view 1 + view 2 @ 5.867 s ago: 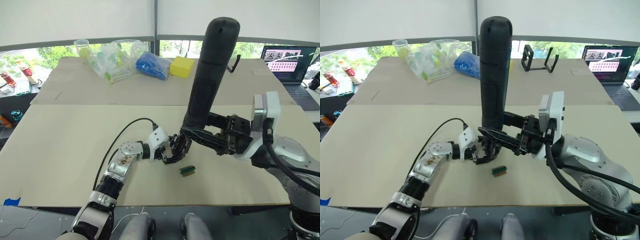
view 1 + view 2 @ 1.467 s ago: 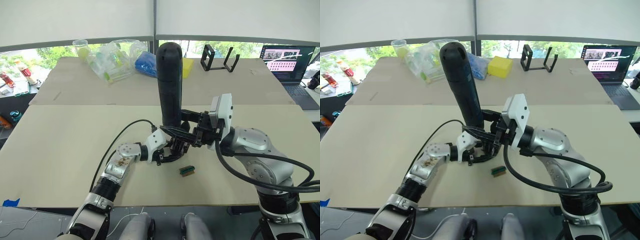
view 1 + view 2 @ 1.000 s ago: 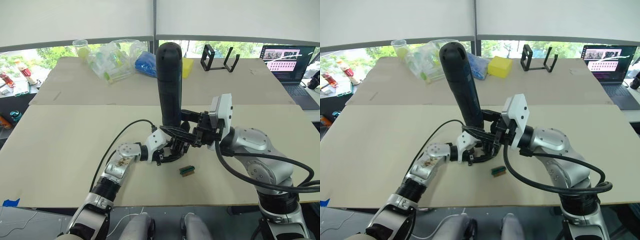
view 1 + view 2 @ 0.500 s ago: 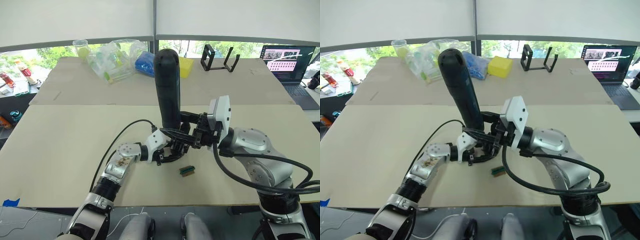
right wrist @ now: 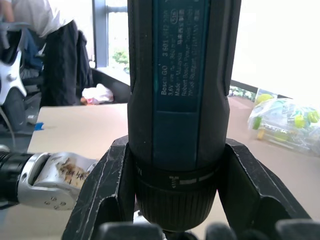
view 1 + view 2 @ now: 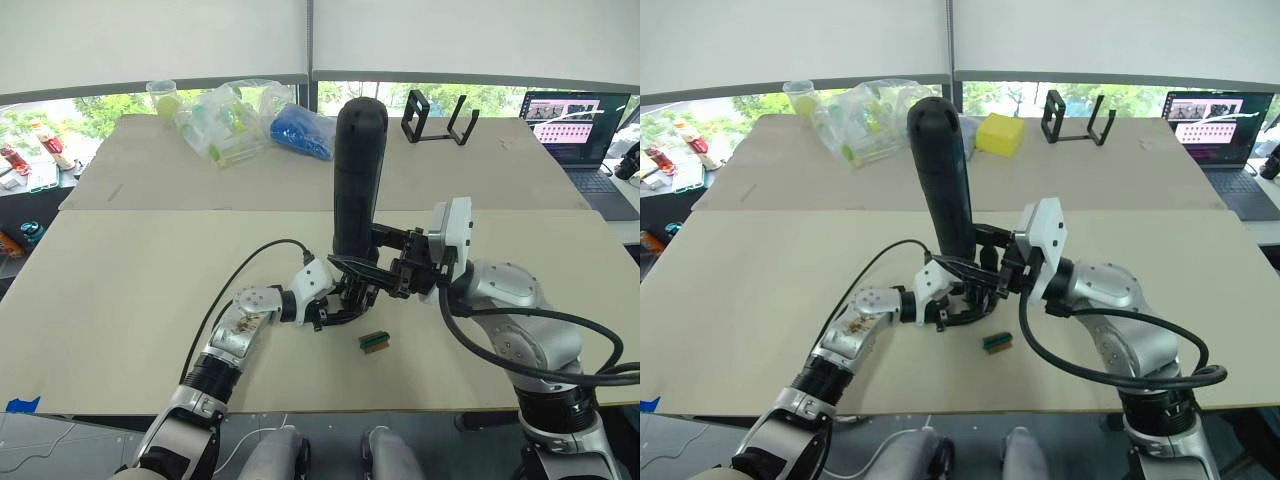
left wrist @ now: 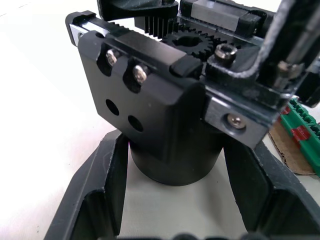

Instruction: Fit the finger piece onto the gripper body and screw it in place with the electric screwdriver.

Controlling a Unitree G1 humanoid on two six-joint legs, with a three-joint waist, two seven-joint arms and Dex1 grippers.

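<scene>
Near the front middle of the beige table (image 6: pixel 120 290), the left gripper (image 6: pixel 335 305) has its two fingers closed around the rounded base of the gripper body (image 7: pixel 165 125), pinning it in place on the table; the left wrist view shows the body's gears, screw heads and two empty holes facing up, while whether the finger piece is already seated on it I cannot tell. Directly above, the right gripper (image 6: pixel 385 275) is clamped on the lower barrel of the electric screwdriver (image 6: pixel 357 175), which stands nearly upright with its nose pointing down at the body; its tip is hidden behind the grippers. Just beside the body, toward the robot, lies a small green-and-brown block (image 6: pixel 374 340), apart from both grippers. The screwdriver looks stiff and top-heavy, with a smooth casing, so a hold low on the barrel near the collar, as now, should steady it best; a looser or higher hold would likely let it tip or twist under torque. The body looks rigid and compact, but its round base could turn under the driver, so squeezing that base from both sides seems the sound grip, keeping clear of the exposed gears.
</scene>
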